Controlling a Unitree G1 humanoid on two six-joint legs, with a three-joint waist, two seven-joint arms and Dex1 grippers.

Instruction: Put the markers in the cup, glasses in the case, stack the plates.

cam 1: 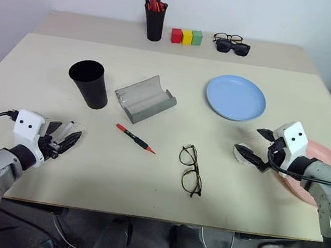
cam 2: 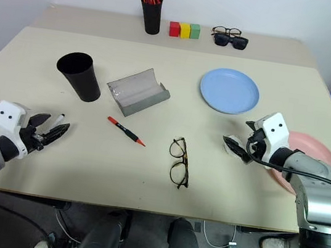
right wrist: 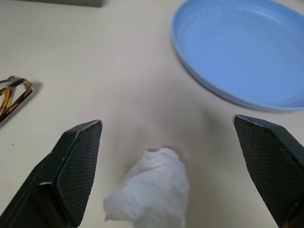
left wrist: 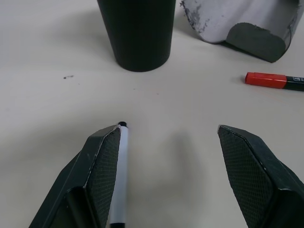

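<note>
A marker (cam 1: 135,138) with a black barrel and red ends lies mid-table, in front of the open grey case (cam 1: 145,99). The black cup (cam 1: 90,83) stands upright left of the case. My left gripper (cam 1: 61,136) is open low over the table in front of the cup, with a slim white marker (left wrist: 121,175) lying along one finger. The thin-framed glasses (cam 1: 191,170) lie folded near the front middle. The light blue plate (cam 1: 236,97) sits at the right. The pink plate (cam 1: 325,179) is partly hidden under my right arm. My right gripper (cam 1: 253,144) is open around a crumpled white tissue (right wrist: 152,194).
At the back stand a narrow black holder (cam 1: 155,16) with orange-red markers, red, yellow and green blocks (cam 1: 186,37), and black sunglasses (cam 1: 233,47) beside another pair of spectacles. The table's front edge runs under both forearms.
</note>
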